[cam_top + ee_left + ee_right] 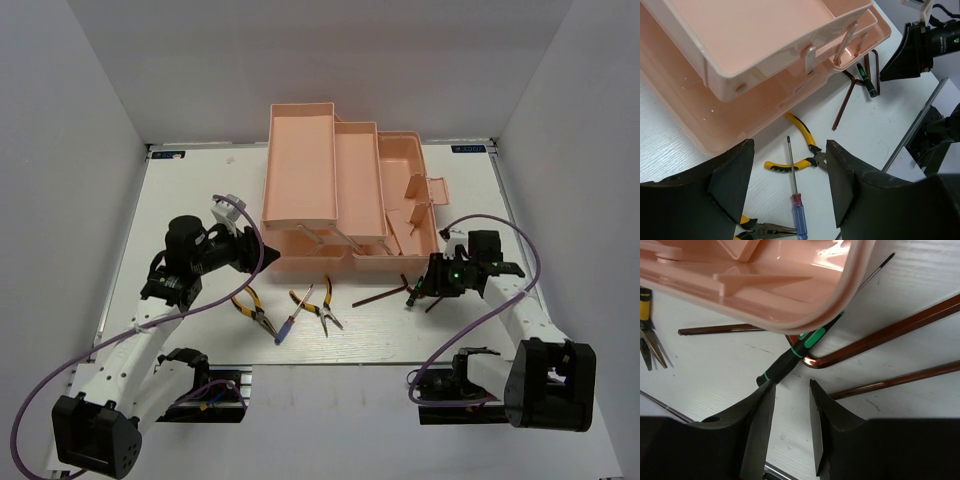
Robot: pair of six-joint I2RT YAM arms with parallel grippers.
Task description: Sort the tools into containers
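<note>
Partly open and empty, the left gripper (790,150) hovers above the white table (180,200). Its black fingers (735,175) aim toward 3 o'clock in the top view, tips just beside the near-left corner of the large opaque salmon-pink plastic toolbox (300,170). That toolbox stands open at the table's centre, its fold-out trays stepped up toward 9 o'clock.

At 6 o'clock of the box the tools lie loose on the table. Farthest left is a yellow-handled pair of pliers (252,306), nose toward 5 o'clock. Just right of it lies a screwdriver with a clear blue handle (291,318), handle at 7 o'clock, thin shaft running toward 1 o'clock and crossing one handle of a second yellow-handled pair of pliers (326,306). Further right, thin reddish-brown L-shaped hex keys (383,294) lie near the box's front-right corner. Among them is a small green-and-black tool (790,357), part of it hidden behind the box's rounded corner in the right wrist view.

At the far right, the right gripper (791,387) has its jaws parted only narrowly and grips nothing. Its tips sit just beside the tool's black butt end; I cannot tell whether they touch.
</note>
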